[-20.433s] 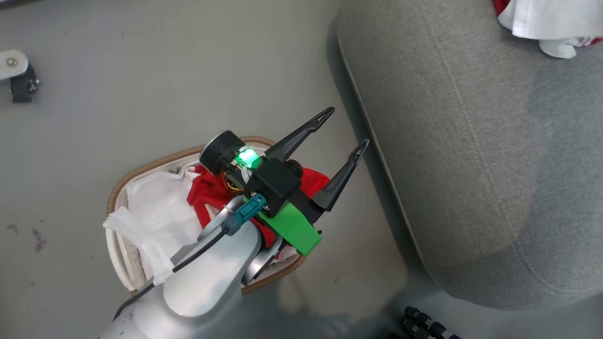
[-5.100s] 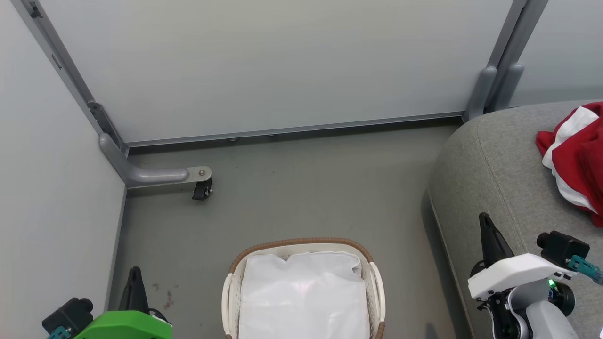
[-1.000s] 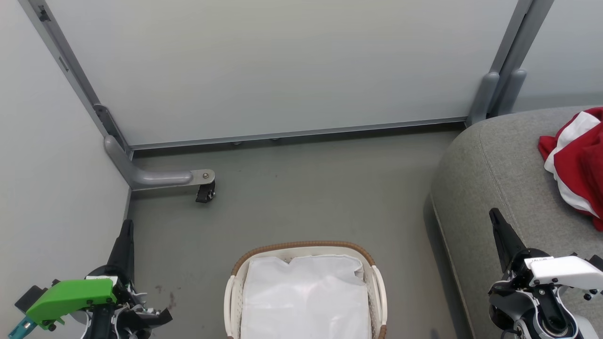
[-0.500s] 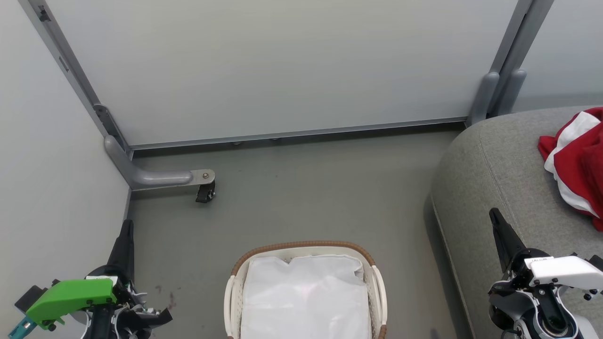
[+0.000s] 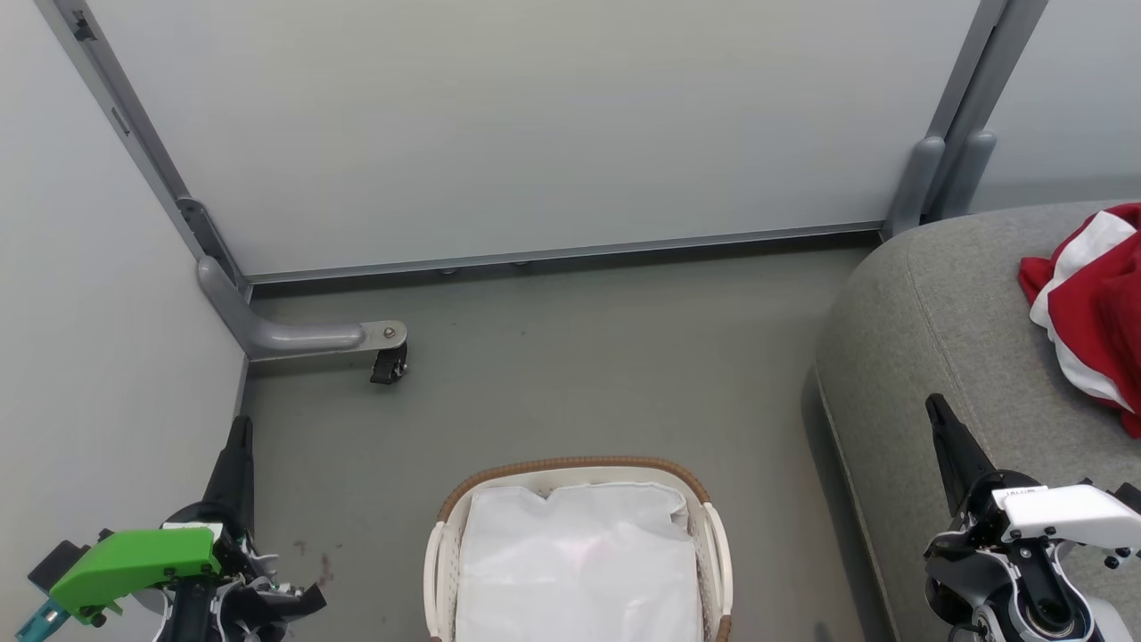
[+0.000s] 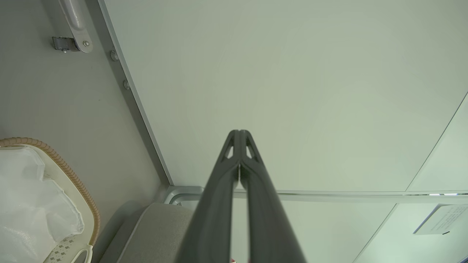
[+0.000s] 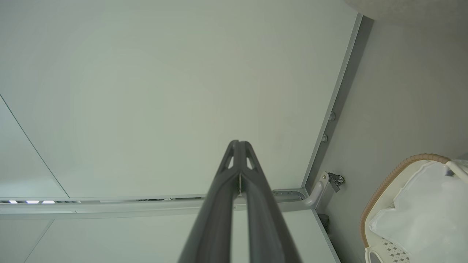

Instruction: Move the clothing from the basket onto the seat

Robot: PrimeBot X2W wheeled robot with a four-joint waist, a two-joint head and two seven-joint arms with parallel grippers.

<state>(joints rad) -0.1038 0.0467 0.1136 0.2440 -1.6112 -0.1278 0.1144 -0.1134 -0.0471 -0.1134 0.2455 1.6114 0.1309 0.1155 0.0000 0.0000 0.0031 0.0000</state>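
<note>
Having left basket [image 5: 570, 464], clothing [image 5: 1092, 312] on seat [image 5: 936, 312]

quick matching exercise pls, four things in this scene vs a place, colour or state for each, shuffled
Column one
1 clothing
2 basket
3 seat
4 left end effector

Column two
a shut, holding nothing
b on the floor, white liner inside
c red and white, lying on the seat
d grey, at the right

Pairs: 1-c, 2-b, 3-d, 4-a
</note>
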